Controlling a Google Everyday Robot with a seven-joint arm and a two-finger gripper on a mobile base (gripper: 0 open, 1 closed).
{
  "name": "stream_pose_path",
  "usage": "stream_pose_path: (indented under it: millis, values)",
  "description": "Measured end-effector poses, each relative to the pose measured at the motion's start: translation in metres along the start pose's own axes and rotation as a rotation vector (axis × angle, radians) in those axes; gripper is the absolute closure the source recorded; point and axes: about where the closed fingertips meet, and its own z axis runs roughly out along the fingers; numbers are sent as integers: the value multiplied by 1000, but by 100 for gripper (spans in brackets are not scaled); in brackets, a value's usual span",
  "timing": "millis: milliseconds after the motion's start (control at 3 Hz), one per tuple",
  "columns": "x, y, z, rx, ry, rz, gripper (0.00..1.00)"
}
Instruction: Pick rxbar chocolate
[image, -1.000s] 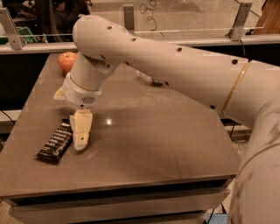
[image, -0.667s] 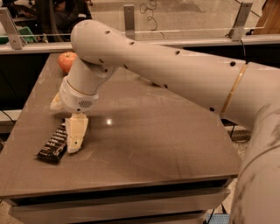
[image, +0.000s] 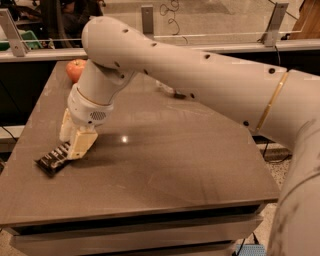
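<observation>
gripper (image: 74, 141): low over the table (image: 175, 170), at the snack bar's far end, fingers (image: 82, 145) spread | snack bar (image: 50, 161): flat near table's front-left edge | apple (image: 75, 70): table's far-left corner

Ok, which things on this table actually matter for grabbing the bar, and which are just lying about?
For the job:
- rxbar chocolate, flat near the table's left edge
- gripper, low over the bar's right end

Lying about:
- apple, far-left corner
- small object, mostly hidden behind the arm
</observation>
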Motion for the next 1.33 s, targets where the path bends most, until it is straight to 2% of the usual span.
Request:
stream_pose_path:
  millis: [667, 1000, 1333]
  values:
    - [9, 11, -9, -8, 0, 37, 99]
    - [11, 13, -11, -7, -3, 44, 88]
    - [5, 6, -19, -9, -1, 31, 66]
